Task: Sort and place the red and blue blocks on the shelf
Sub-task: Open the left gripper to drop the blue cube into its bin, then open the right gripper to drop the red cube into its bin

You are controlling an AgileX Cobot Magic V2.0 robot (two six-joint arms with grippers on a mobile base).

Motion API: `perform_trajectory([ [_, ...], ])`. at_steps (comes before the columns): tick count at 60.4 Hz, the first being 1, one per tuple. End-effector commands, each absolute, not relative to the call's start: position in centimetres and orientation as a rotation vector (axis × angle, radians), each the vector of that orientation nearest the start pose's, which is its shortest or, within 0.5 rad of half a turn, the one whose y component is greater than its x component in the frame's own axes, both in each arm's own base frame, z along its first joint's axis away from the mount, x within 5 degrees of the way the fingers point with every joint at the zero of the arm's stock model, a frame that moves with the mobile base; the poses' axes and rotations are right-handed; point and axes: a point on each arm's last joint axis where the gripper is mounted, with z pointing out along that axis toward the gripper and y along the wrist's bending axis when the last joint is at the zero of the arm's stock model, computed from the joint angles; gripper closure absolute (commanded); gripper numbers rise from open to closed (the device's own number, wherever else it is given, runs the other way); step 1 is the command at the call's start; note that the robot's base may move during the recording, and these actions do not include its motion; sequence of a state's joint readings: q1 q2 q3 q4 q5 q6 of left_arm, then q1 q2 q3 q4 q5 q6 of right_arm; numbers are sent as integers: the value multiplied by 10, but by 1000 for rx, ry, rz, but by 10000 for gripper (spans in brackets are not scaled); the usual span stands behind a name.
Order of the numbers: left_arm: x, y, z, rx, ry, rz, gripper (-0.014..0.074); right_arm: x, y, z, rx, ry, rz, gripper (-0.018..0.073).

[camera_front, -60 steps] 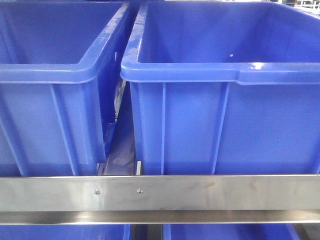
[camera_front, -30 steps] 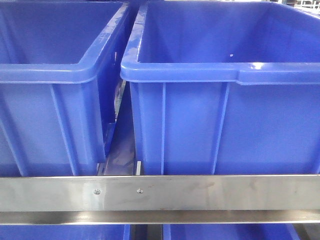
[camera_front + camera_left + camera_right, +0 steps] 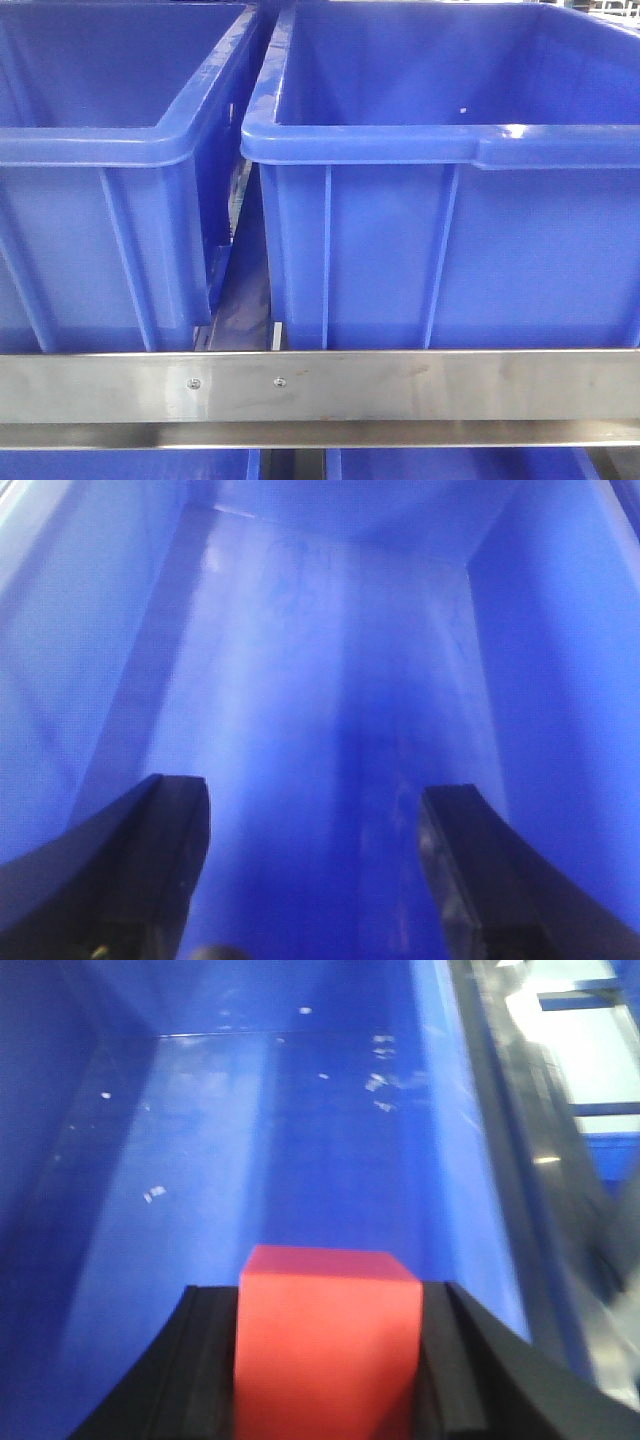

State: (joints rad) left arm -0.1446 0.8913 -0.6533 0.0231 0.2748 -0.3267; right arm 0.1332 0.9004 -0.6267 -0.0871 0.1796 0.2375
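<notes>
right wrist view first: the right gripper [image 3: 325, 1360] is clamped on the red block [image 3: 325, 1345], one black finger [image 3: 205, 1370] flat against each side face, and the block hangs over the floor of a blue bin [image 3: 250, 1140], not yet set down. the bin's right wall runs just beside it, with the shelf's steel rail [image 3: 520, 1160] beyond.

over to the left wrist: the left gripper [image 3: 315, 870] stands wide open with nothing between its dark fingers [image 3: 150, 860], looking down into a blue bin interior [image 3: 330, 680]. no blue block shows anywhere in these views, so where it is i cannot say.

front view: two big blue bins [image 3: 440, 230] sit side by side on the shelf, behind a shiny horizontal rail [image 3: 320, 385], with a narrow gap between them. neither arm shows here.

on handling: that red cube looks matte, rigid and light, a plain solid shape with crisp edges. flat parallel faces suit a two-finger pinch, and the hold on opposite sides, roughly centred, looks right. it seems neither fragile nor slippery, so a short drop onto the bin floor should do it no harm, though a light cube may bounce or tumble on smooth plastic. lower is likely better before letting go.
</notes>
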Motion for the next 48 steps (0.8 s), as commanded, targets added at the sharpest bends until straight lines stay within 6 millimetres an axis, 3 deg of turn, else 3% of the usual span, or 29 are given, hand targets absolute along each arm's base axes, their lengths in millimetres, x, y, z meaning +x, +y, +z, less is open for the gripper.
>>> perform_trajectory([
  [1, 199, -29, 333, -159, 1887, -307, 470, 202, 27, 333, 15, 1811, 196, 501],
  [18, 227, -33, 325, -161, 1924, -301, 470, 222, 31, 327, 9, 1796, 205, 501],
  [31, 239, -34, 314, -164, 1961, -295, 424, 224, 31, 325, 9, 1798, 205, 482],
  [35, 241, -35, 312, -162, 1965, -296, 362, 224, 31, 325, 9, 1797, 205, 396],
  [46, 244, -36, 314, -158, 1927, -303, 169, 225, 31, 327, 7, 1779, 209, -81],
  [48, 244, -36, 314, -158, 1925, -304, 161, 225, 31, 327, 7, 1776, 209, -83],
])
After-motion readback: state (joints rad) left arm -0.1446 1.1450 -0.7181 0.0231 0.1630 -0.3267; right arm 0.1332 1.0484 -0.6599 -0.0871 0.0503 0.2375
